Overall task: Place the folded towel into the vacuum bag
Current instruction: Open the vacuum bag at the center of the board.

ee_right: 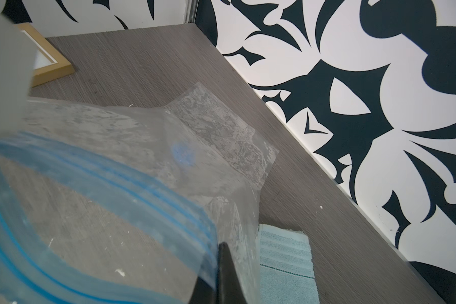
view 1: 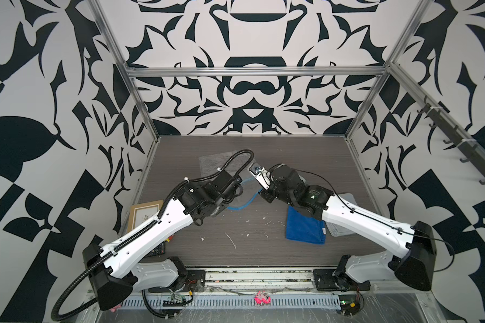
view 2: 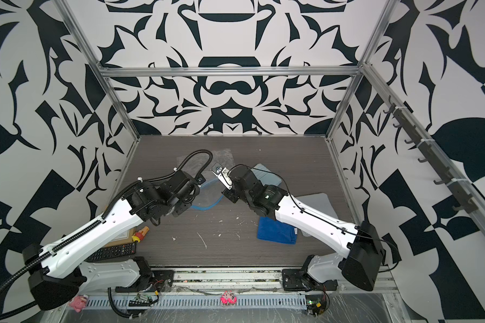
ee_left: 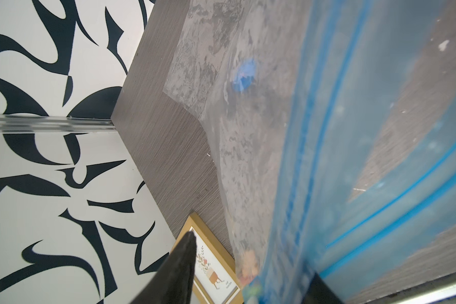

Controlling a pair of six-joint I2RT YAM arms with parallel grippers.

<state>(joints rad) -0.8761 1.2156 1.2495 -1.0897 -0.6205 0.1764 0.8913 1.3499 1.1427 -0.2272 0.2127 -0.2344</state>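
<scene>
Blue towel (view 1: 305, 229) lies folded at the table's (view 1: 263, 251) near R side, partly hidden by the R arm and well apart from the bag (view 1: 210, 165). A frame (view 1: 144, 216) sits near L. Mid-table, both arms meet at the bag's mouth, held up off the wood. R gripper (ee_right: 219, 252) is pinched tight on the clear film just beside the zip strip (ee_right: 142, 189). L gripper (ee_left: 253, 254) stands roughly half apart w/ the strip's other end btwn its fingers; whether it has any hold can't be told. Risks, as judged: slick film could slip from a one-sided pinch, or L jaws could nip both layers & shut the mouth. W/ both arms busy, freeing one for a towel may let the opening sag. A teal towel (ee_right: 284, 263) lies folded just beside the R gripper. The bag looks empty, clear & crinkly, its blue zip lines bowed into an arc. Beyond, the rest lies flat toward the back wall, blue valve cap (ee_left: 244, 76) showing through the film.
</scene>
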